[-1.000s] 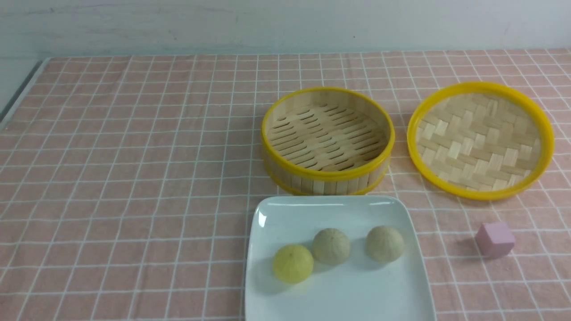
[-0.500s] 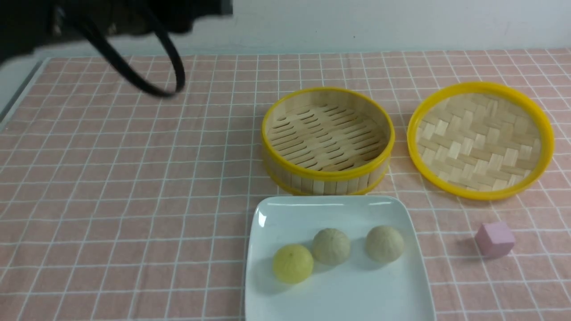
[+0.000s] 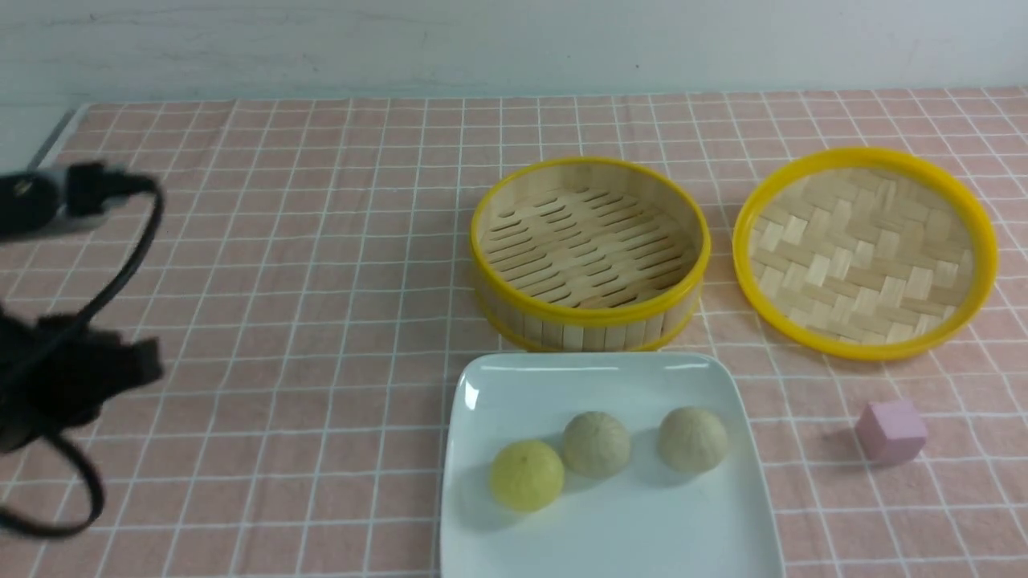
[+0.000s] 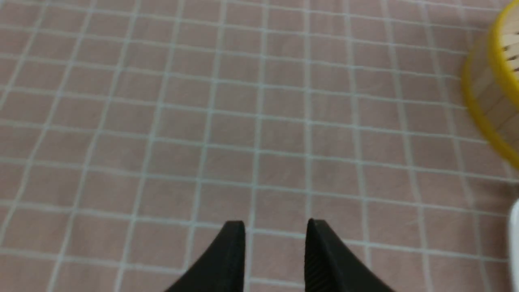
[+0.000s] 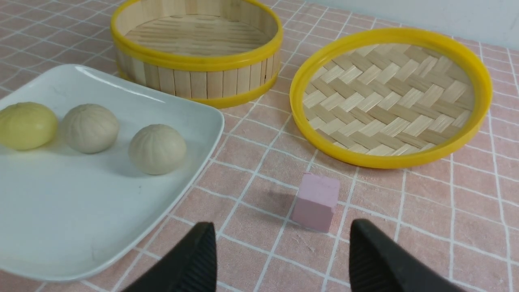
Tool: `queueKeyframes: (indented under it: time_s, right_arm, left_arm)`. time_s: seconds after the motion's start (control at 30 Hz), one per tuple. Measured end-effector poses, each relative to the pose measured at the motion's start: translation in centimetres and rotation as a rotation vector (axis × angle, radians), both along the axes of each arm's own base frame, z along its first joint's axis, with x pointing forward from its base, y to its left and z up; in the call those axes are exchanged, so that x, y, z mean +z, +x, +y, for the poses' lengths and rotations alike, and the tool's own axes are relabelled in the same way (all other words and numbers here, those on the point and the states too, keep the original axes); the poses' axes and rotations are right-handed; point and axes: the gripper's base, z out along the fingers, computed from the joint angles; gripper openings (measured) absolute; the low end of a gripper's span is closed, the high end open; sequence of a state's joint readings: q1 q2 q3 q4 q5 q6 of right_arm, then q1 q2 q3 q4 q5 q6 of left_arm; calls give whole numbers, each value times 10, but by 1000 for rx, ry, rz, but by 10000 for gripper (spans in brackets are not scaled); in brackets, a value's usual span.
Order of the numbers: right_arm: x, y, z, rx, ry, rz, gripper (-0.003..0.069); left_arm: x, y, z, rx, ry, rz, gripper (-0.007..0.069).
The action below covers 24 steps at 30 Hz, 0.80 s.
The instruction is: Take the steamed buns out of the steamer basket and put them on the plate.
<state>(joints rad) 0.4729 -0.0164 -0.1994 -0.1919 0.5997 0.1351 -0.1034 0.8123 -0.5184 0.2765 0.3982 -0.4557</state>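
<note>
On the near side of the table, the white plate (image 3: 610, 546) holds all three steamed buns (image 3: 596, 443) in a row: one yellow bun (image 3: 527, 474) and two pale ones. To the right of the plate, a pink cube (image 3: 891, 432) sits alone on the checked cloth (image 3: 281, 321). Just behind the plate stands the steamer basket (image 3: 590, 317), and I see nothing inside it. Beside the basket lies a shallow woven tray (image 3: 863, 351).

So the job looks done to me. What could go wrong now? An arm could swing too low and bump the plate. Round buns roll easily, and the plate is shiny, so one might slide off. The left arm (image 3: 72, 377) hangs far off to the left with a loose black cable (image 3: 120, 265) — that cable could catch on something if it swept across.

The left gripper (image 4: 275, 227) has its fingers (image 4: 233, 251) a little apart over bare cloth, holding nothing. The right gripper (image 5: 279, 231) has its fingers (image 5: 194, 259) spread wide — near the pink cube, not touching it, and empty too.
</note>
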Motion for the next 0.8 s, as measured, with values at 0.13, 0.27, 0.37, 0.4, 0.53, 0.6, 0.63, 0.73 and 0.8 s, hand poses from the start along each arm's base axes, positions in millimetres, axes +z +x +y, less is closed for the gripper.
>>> queueKeyframes:
  time_s: [0.13, 0.27, 0.37, 0.4, 0.53, 0.6, 0.63, 0.73, 0.8]
  right_arm:
    - [0, 0, 0, 0, 0, 0, 442]
    - [0, 0, 0, 0, 0, 0, 442]
    - [0, 0, 0, 0, 0, 0, 442]
    - [0, 0, 0, 0, 0, 0, 442]
    - [0, 0, 0, 0, 0, 0, 442]
    - [0, 0, 0, 0, 0, 0, 442]
    - [0, 0, 0, 0, 0, 0, 442]
    - [0, 0, 0, 0, 0, 0, 442]
    - [0, 0, 0, 0, 0, 0, 442]
  left_arm:
    - [-24, -36, 18, 101, 12, -93, 240]
    - [-51, -64, 22, 148, 14, -186, 240]
    - [-65, -76, 22, 160, 15, -213, 240]
    - [-71, -79, 22, 163, 15, -214, 240]
    - [-86, -88, 21, 167, 17, -231, 240]
    - [-90, -91, 21, 170, 18, -237, 240]
    - [-93, -94, 21, 172, 22, -247, 240]
    - [-96, -100, 22, 186, 25, -257, 240]
    - [-97, -102, 22, 193, 26, -256, 240]
